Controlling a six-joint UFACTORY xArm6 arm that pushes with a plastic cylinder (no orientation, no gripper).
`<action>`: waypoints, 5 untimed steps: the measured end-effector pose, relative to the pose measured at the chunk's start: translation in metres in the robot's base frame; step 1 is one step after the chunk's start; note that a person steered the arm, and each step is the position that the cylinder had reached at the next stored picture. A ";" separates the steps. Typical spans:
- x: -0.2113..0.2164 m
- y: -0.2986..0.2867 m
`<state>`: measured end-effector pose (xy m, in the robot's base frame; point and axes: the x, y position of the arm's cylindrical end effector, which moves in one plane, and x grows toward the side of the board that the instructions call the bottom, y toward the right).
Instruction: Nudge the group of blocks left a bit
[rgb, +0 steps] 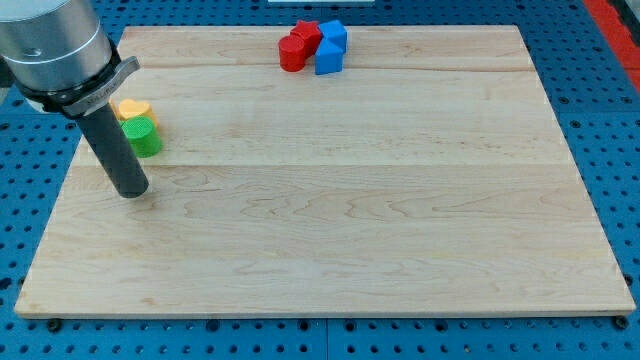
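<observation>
A tight group of blocks sits at the view's top centre: a red cylinder (291, 55), a red block (307, 35), a blue cube (333, 34) and a blue block (329, 58). At the view's left a yellow block (132, 108) touches a green cylinder (142, 136) just below it. My tip (132, 189) rests on the board at the view's left, just below and left of the green cylinder, far from the red and blue group.
The wooden board (330, 200) lies on a blue perforated table (30, 200). The arm's grey body (55, 45) fills the view's top left and hides part of the yellow block.
</observation>
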<state>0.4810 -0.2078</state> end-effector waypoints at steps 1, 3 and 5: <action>0.000 0.010; 0.019 0.067; 0.026 0.201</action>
<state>0.5066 -0.0065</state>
